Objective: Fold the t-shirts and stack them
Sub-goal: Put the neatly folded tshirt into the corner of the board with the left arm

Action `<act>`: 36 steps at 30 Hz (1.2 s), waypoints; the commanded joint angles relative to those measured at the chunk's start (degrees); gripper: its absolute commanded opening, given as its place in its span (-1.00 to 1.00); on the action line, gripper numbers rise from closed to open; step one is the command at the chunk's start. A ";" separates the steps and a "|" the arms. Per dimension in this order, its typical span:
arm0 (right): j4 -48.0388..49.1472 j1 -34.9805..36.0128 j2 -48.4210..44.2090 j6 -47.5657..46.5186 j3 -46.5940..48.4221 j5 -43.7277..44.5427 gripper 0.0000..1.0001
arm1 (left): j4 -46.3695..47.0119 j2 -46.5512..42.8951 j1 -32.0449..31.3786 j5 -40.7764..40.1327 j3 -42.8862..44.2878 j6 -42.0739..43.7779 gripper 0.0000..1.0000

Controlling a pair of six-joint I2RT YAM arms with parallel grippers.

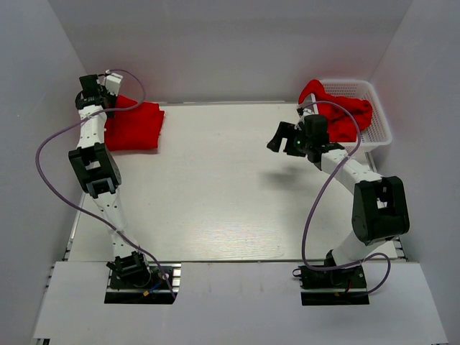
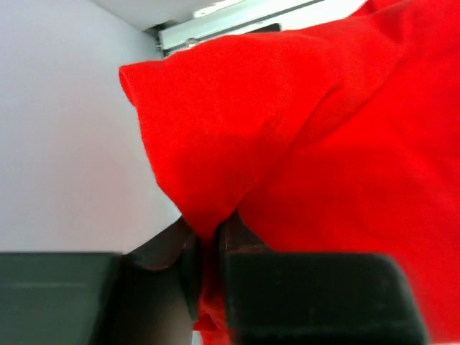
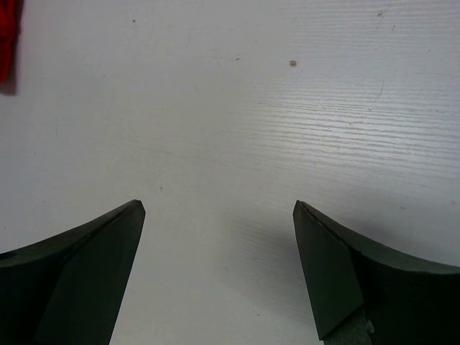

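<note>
A folded red t-shirt (image 1: pixel 136 128) lies at the table's far left corner. My left gripper (image 1: pixel 106 99) is at its left edge, shut on a pinch of that cloth. In the left wrist view the t-shirt (image 2: pixel 323 144) fills most of the frame, and a fold of it runs down between the left gripper's (image 2: pixel 208 236) nearly closed fingers. More crumpled red t-shirts (image 1: pixel 338 111) lie heaped in the white basket (image 1: pixel 379 122) at the far right. Left of the basket, my right gripper (image 1: pixel 282 138) hovers over bare table. Its jaws (image 3: pixel 219 208) are open wide with nothing between them.
White walls close in the table on the left, back and right. A sliver of red cloth (image 3: pixel 6 36) shows at the top left corner of the right wrist view. Purple cables loop beside both arms.
</note>
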 commanded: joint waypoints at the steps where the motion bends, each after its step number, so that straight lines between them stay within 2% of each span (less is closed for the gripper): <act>1: 0.43 0.24 0.26 0.68 2.36 -1.22 0.80 | 7.31 -1.85 0.34 -6.23 2.54 -3.24 -0.02; 2: 0.43 0.24 0.26 0.85 2.18 -1.13 0.80 | 8.19 -1.85 0.34 -7.37 2.53 -4.03 0.62; 3: 0.43 0.24 0.35 0.77 2.18 -1.13 0.80 | 8.99 -1.85 0.34 -8.43 2.01 -4.64 0.99; 11: -1.15 0.24 -0.18 0.41 1.92 -2.01 0.80 | 11.89 -2.46 -0.28 -14.94 0.78 -9.40 1.00; 14: -0.98 0.41 -0.71 -0.20 1.48 -2.36 0.80 | 10.76 -3.08 -0.80 -12.41 0.77 -11.58 1.00; 20: -1.42 0.59 -1.67 -1.78 1.13 -1.57 0.80 | 3.73 -7.64 -1.33 -1.86 -2.47 -19.75 1.00; 24: -1.51 0.33 -2.55 -2.49 -0.27 -0.60 0.80 | 0.03 -13.08 -5.72 2.19 -5.36 -24.50 1.00; 27: -0.63 0.33 -5.09 -2.49 -3.52 0.27 0.80 | 5.64 -21.34 -10.36 3.68 -15.37 -31.70 1.00; 29: -0.54 0.42 -6.76 -2.57 -5.97 0.98 0.80 | 8.54 -26.43 -13.36 4.91 -25.47 -38.01 1.00; 30: 1.29 0.50 -8.25 -2.14 -8.17 1.59 0.80 | 12.99 -32.72 -17.46 4.40 -29.59 -40.14 1.00; 31: 1.65 0.42 -8.88 -1.53 -9.15 1.60 0.80 | 16.52 -36.27 -19.94 3.78 -39.64 -41.55 1.00; 33: 1.83 0.24 -12.04 -1.17 -13.35 1.25 0.80 | 25.29 -42.51 -27.04 1.24 -53.72 -44.19 1.00; 34: 1.92 0.24 -12.65 -1.34 -15.11 0.63 0.80 | 26.12 -46.20 -28.91 0.71 -56.94 -44.98 1.00; 36: 1.92 0.15 -15.82 -1.43 -18.53 0.45 0.80 | 23.52 -47.63 -31.99 -1.40 -63.26 -47.71 1.00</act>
